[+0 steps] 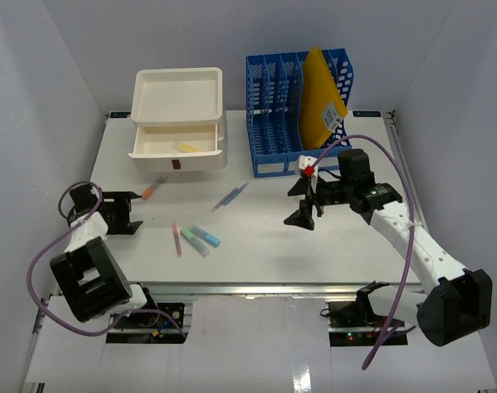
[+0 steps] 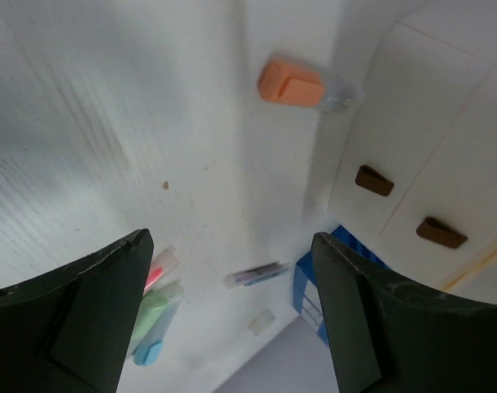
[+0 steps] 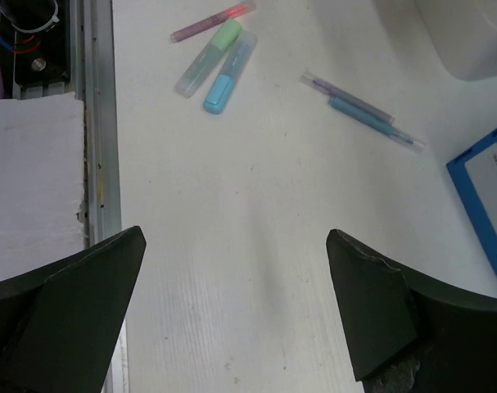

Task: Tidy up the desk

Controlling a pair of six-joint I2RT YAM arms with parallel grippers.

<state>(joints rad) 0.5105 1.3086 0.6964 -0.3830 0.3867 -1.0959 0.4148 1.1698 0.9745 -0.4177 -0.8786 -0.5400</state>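
The white desk carries scattered pens. An orange-capped marker lies just ahead of my left gripper, which is open and holds nothing. A pink pen, a green highlighter and a blue highlighter lie together near the front. A purple pen and a blue pen lie side by side mid-desk. My right gripper hovers open over bare desk to their right.
A white drawer box stands at the back left, its top drawer pulled out with a yellow item inside. A blue file rack beside it holds a yellow envelope. The silver rail runs along the front edge.
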